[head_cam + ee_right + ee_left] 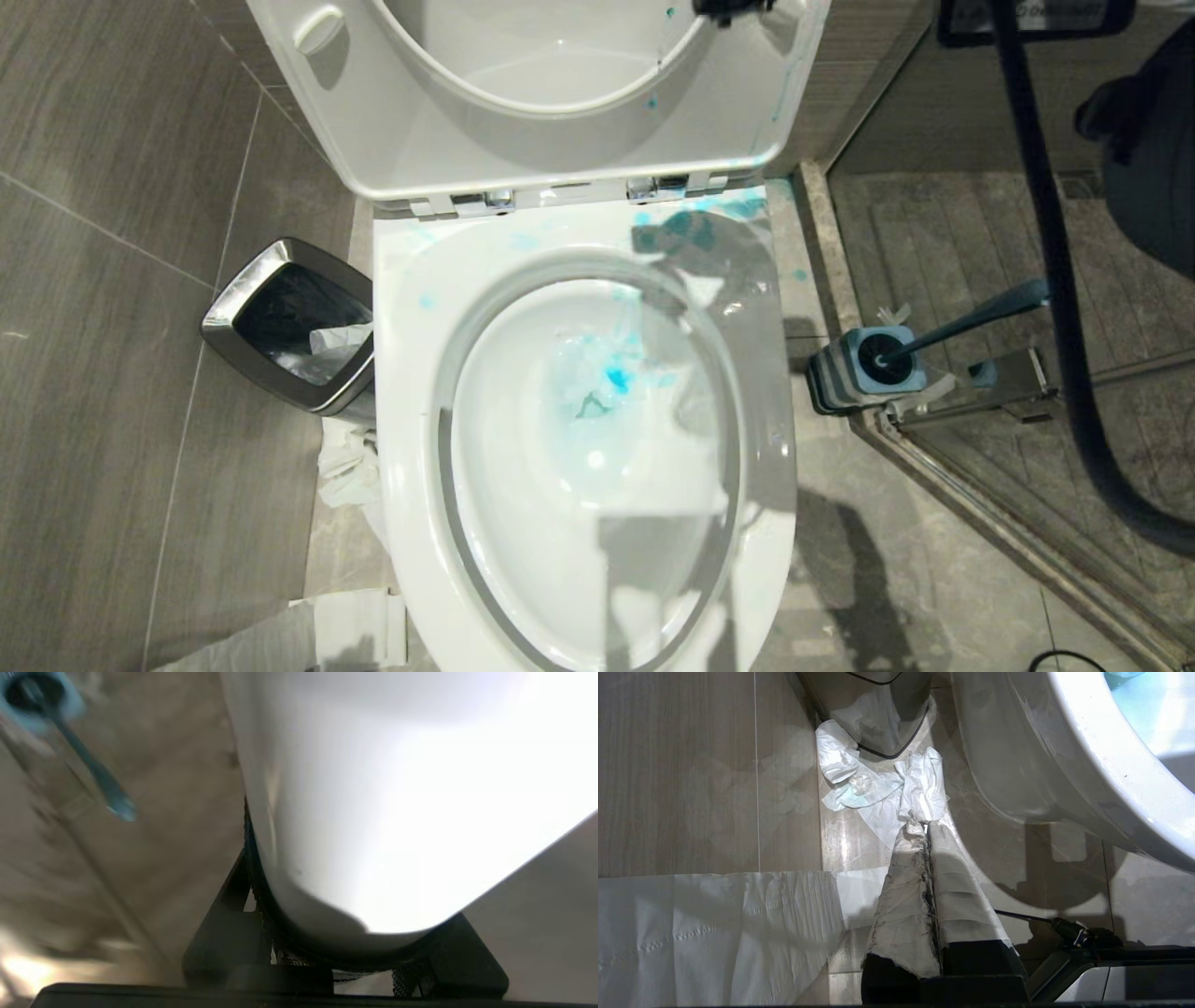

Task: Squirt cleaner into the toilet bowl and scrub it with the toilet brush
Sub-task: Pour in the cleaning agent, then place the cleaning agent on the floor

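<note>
The white toilet bowl [411,392] stands open with its seat and lid [523,140] raised. Bright blue liquid [616,378] pools in the bowl, and blue smears mark the back rim. The toilet brush [971,322] rests in its grey-blue holder [864,369] on the floor to the right. The brush [93,770] also shows blurred in the right wrist view. My right gripper [355,933] is shut on the cleaner [373,812], a white bottle whose cap is hidden. My left gripper [927,823] is shut and empty, low over the floor beside the bowl [1064,765].
A steel-rimmed waste bin [280,322] stands left of the toilet. Crumpled tissue [350,467] and a flat paper sheet [714,933] lie on the floor by it. At the right are a glass shower door frame [1008,373] and a black hose [1055,280].
</note>
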Motion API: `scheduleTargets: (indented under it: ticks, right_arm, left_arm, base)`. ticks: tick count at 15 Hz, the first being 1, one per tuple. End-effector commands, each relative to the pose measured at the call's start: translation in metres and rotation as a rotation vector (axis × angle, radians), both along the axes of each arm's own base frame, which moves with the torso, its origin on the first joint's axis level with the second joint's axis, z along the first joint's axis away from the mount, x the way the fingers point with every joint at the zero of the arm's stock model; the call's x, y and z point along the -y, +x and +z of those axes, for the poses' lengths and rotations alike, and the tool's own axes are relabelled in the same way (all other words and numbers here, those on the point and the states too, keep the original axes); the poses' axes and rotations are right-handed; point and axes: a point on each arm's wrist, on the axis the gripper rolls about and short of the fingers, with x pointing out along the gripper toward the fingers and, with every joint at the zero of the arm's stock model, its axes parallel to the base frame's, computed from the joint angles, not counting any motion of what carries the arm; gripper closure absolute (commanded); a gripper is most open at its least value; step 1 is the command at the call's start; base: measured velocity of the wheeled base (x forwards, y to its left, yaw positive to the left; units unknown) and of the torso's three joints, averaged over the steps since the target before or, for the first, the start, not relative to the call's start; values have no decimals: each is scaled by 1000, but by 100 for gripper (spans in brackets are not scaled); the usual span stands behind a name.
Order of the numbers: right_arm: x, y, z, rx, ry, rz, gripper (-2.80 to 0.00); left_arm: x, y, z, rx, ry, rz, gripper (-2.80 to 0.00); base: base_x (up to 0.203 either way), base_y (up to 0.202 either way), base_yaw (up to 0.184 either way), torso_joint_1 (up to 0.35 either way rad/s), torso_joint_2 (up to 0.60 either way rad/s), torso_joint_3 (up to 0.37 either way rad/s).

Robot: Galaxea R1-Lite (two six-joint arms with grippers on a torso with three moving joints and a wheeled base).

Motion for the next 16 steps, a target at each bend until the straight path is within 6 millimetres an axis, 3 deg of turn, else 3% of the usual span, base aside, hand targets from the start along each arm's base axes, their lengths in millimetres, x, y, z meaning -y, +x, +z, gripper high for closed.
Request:
scheduleTargets:
  ticks: [1, 7, 10, 12, 16]
  right_arm:
    - [23, -8, 9, 79, 188, -12, 0]
    - [44, -1, 11, 88, 193, -72, 0]
    - [55, 4, 5, 166, 334, -106, 0]
    - [42, 15, -7, 152, 304, -119, 0]
    - [55, 19, -6, 125, 241, -158, 0]
  left_arm:
    - [0, 0, 0, -2, 0, 0, 0]
    - [0, 0, 0, -2, 0, -1, 0]
    - [0, 0, 0, -2, 0, 0, 0]
    - [0, 0, 0, -2, 0, 1, 0]
    - [0, 0, 0, -2, 0, 0, 0]
  base:
    - [0, 0, 0, 0, 0, 0]
    - [0, 0, 0, 0, 0, 0]
    - [0, 0, 0, 0, 0, 0]
    - [0, 0, 0, 0, 0, 0]
    - [0, 0, 0, 0, 0, 0]
